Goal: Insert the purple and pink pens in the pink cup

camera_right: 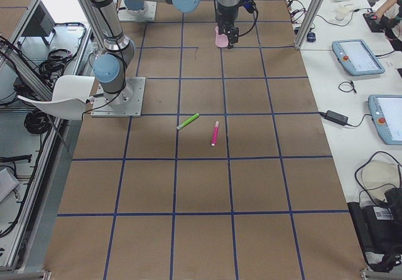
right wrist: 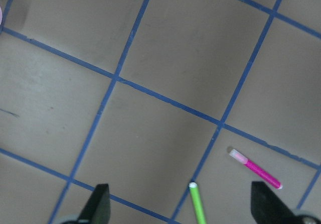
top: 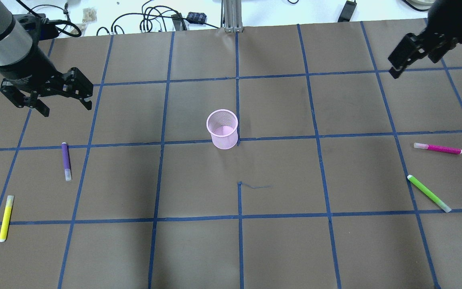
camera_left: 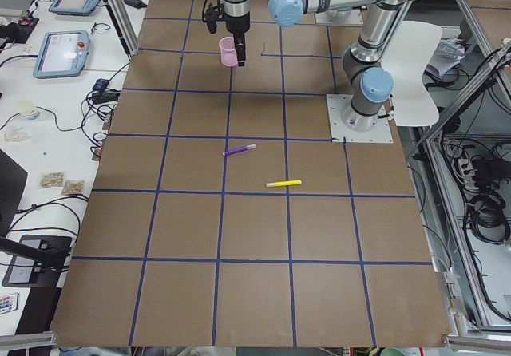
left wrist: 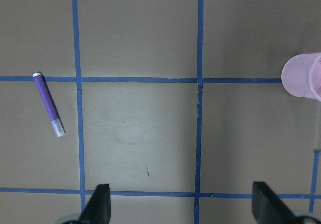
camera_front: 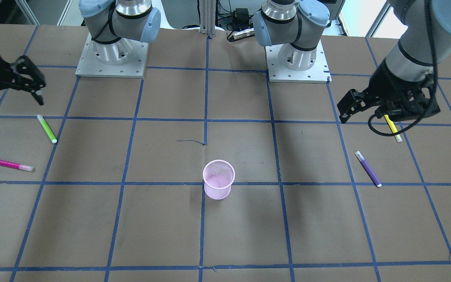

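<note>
Where you face the robot, pink cup [camera_front: 219, 179]: you see it upright on the table [camera_front: 163, 235], mouth up, at the middle, on a crossing of the blue tape [camera_front: 92, 182].
Facing view, pink pen [camera_front: 11, 164]: flat on the table near the view's left edge, on the robot's right side, well apart from the cup.
Facing view, purple pen [camera_front: 368, 169]: flat and slanted on the robot's left side, also well apart from the cup.
Facing view, left gripper [camera_front: 360, 111]: hangs over the table beyond the purple pen; its body overlaps one end of a yellow pen [camera_front: 393, 128] in the picture.
Facing view, right gripper [camera_front: 16, 109]: at the left edge, fingers splayed wide, a green pen [camera_front: 47, 128] just below it in the picture.
Overhead, left half: you find the purple pen below the left gripper in the picture, not touching it; the yellow pen lies nearer the robot, well apart from both.
Overhead, right half: pink pen and green pen lie near each other without touching; the right gripper is up at the far corner, well away from them.
Side views: the cup stands far down the table; the pens lie in pairs, purple with yellow, pink with green; the grippers are too small there for you to judge.
Left wrist, fingertips [left wrist: 100, 206]: spread wide at the bottom corners, bare table between them; the purple pen lies at the left, the cup at the right edge, cut off.
Right wrist, fingertips: spread wide likewise; the pink pen lies at the lower right, and the green pen's end shows at the bottom edge.
</note>
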Robot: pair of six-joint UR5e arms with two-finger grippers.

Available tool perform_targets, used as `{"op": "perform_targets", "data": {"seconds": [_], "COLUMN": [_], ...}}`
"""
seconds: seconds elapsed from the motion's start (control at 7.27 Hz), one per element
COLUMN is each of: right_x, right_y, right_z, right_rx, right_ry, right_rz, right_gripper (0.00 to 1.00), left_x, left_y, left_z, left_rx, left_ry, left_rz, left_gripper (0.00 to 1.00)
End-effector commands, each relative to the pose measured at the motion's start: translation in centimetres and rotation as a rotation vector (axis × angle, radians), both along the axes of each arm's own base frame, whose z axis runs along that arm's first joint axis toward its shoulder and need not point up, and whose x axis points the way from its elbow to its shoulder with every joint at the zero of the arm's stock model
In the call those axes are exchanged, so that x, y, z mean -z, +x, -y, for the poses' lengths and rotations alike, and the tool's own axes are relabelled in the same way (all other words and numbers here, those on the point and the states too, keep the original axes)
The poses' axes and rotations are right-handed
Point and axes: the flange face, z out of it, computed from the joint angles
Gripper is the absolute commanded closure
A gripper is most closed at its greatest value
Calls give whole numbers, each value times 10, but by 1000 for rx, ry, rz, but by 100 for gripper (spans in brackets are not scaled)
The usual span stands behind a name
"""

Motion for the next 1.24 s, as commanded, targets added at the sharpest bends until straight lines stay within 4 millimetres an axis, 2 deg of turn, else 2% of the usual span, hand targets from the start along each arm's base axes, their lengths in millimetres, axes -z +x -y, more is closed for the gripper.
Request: {"op": "perform_targets", "data": {"seconds": [0.0, 0.28, 0.41, 0.55, 0.69, 0.83, 0.96, 1.1], "right_x": [42, 103, 129, 161, 205, 254, 290, 314], "right_y": [-110, -196, -225, -240, -266, -294, -310, -318], "right_z": [13, 15, 14, 18, 11, -4, -8, -12], "right_rx": [-397, -658, -654, -763, -804, -791, -832, -859], "right_ry": [42, 72, -6, -172, -268, -294, -328, -339], "right_rz": [23, 122, 209, 297, 360, 438, 480, 506], "right_gripper": [0, 0, 0, 0, 0, 0, 0, 0], "left_x": [32, 98, 117, 136, 151, 168, 184, 196], "left_y": [66, 79, 87, 103, 128, 145, 151, 161], "left_z": [25, 45, 58, 62, 60, 60, 64, 65], "left_rx": [-102, -107, -93, -97, -107, -109, -108, -122], "left_ry": [-53, -38, -66, -41, -23, -8, -19, -24], "left_rz": [10, 15, 26, 14, 0, -8, 7, 8], "left_gripper": [0, 0, 0, 0, 0, 0, 0, 0]}}
